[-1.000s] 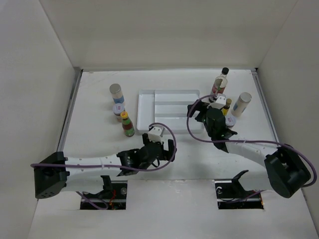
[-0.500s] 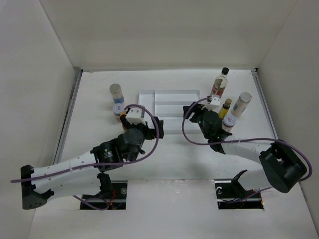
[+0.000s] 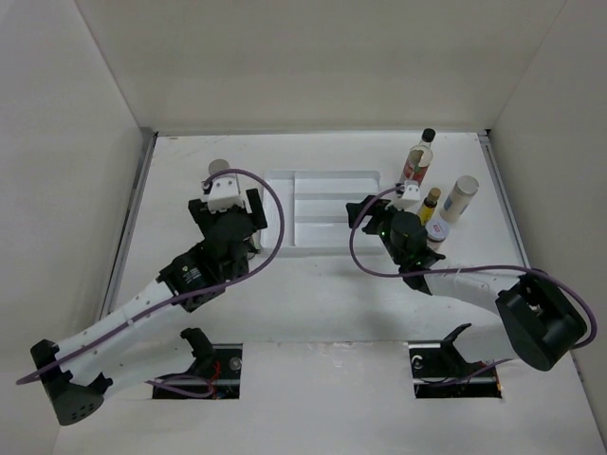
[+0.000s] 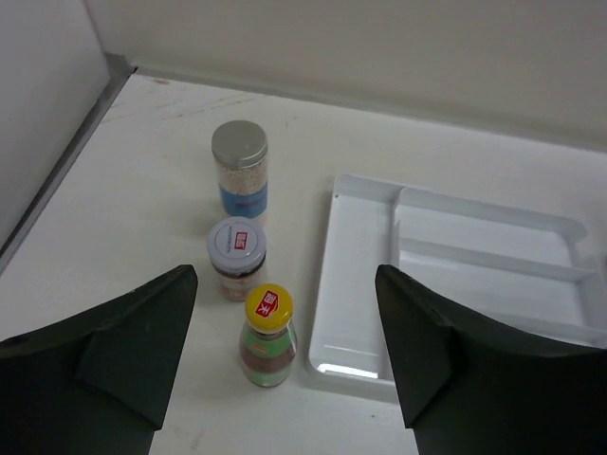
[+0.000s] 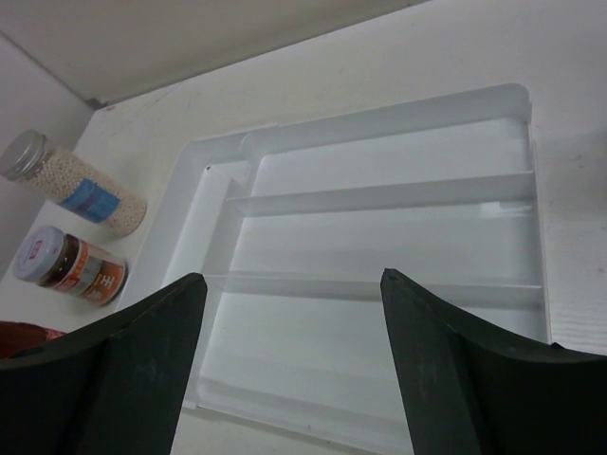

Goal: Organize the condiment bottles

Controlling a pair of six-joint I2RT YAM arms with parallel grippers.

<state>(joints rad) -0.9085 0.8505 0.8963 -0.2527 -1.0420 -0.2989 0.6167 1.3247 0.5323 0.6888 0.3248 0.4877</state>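
Left gripper [image 4: 285, 284] is held wide open, centred on the small yellow-capped bottle [image 4: 267, 339] at lower-middle of its wrist view, presumably for a pick into the white divided plastic tray [image 4: 356, 275] just right, over which the right gripper [image 5: 292, 277] is hovered, open.

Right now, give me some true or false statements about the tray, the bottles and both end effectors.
The tray holds no bottles. True.
The left end effector grips the yellow-capped bottle. False: it is open, holding nothing.
The silver-capped jar stands left of the tray. True.
The right end effector is shut. False: it is open and empty.
The black-capped bottle lies on its side. False: it stands upright.
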